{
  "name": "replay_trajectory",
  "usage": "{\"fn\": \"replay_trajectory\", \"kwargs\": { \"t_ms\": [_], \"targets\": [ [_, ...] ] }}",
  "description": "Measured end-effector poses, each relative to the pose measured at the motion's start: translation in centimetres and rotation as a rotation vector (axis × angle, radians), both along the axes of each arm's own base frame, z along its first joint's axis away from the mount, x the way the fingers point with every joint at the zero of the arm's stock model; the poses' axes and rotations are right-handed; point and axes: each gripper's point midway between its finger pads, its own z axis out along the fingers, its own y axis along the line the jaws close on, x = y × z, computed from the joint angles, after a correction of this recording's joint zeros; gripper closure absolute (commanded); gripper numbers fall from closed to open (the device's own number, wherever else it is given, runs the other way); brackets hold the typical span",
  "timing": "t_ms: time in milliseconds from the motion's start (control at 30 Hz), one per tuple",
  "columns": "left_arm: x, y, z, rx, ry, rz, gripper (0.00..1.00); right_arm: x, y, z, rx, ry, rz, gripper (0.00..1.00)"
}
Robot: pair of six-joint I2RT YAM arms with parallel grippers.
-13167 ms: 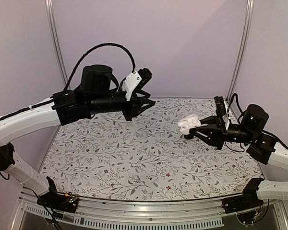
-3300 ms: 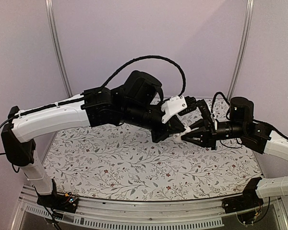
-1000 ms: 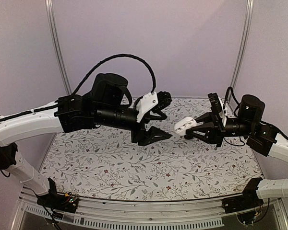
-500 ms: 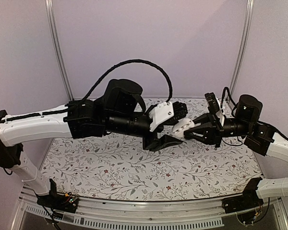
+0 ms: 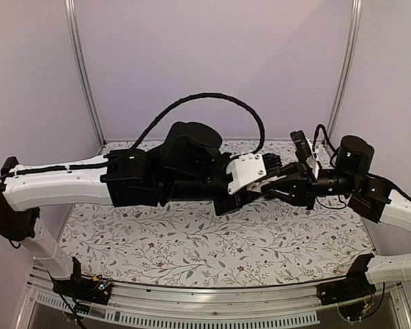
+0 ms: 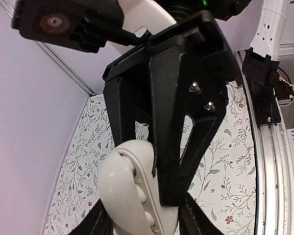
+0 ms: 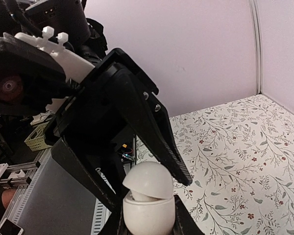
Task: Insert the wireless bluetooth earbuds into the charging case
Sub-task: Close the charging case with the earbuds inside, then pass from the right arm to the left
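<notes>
My right gripper (image 7: 148, 226) is shut on the white egg-shaped charging case (image 7: 148, 213) and holds it upright above the table. Its lid (image 7: 151, 180) stands slightly ajar. In the left wrist view the case (image 6: 130, 193) shows pale rounded shapes in its gap. No dark earbuds are in view. My left gripper (image 6: 146, 226) is open, with one finger on each side of the case. Its black fingers (image 7: 152, 129) frame the lid in the right wrist view. In the top view both grippers (image 5: 264, 186) meet in mid-air and hide the case.
The floral tablecloth (image 5: 192, 233) lies below both arms. A metal rail (image 5: 205, 301) runs along the near edge. Purple walls and frame posts (image 5: 79, 68) close in the back and sides.
My left arm has swung right until its open fingers straddle the case. My right gripper has kept hold of the case and stayed nearly still.
</notes>
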Motion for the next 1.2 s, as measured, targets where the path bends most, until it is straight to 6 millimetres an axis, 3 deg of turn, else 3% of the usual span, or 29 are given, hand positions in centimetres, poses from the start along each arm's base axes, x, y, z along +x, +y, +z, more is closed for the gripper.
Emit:
{"fn": "replay_trajectory", "kwargs": {
  "t_ms": [67,167,500,733,933,1200],
  "targets": [
    [0.1,0.0,0.0,0.002,-0.010,0.010,0.66,0.3,0.0,0.0,0.001,0.007,-0.017,1.00],
    [0.3,0.1,0.1,0.001,-0.017,0.023,0.55,0.5,0.0,0.2,0.006,0.001,-0.029,1.00],
    [0.1,0.3,-0.2,0.014,-0.058,0.027,0.41,0.7,0.0,0.2,0.006,0.017,-0.044,1.00],
    [0.2,1.9,-0.2,-0.009,-0.081,0.050,0.41,1.7,-0.1,-0.1,0.002,0.034,-0.094,1.00],
    [1.2,2.0,0.5,-0.032,-0.124,0.103,0.38,2.6,0.1,-1.0,-0.009,0.091,-0.134,1.00],
    [2.6,0.7,-1.8,0.027,-0.157,0.159,0.43,3.0,0.2,-1.3,-0.004,0.143,-0.149,1.00]
  ]
}}
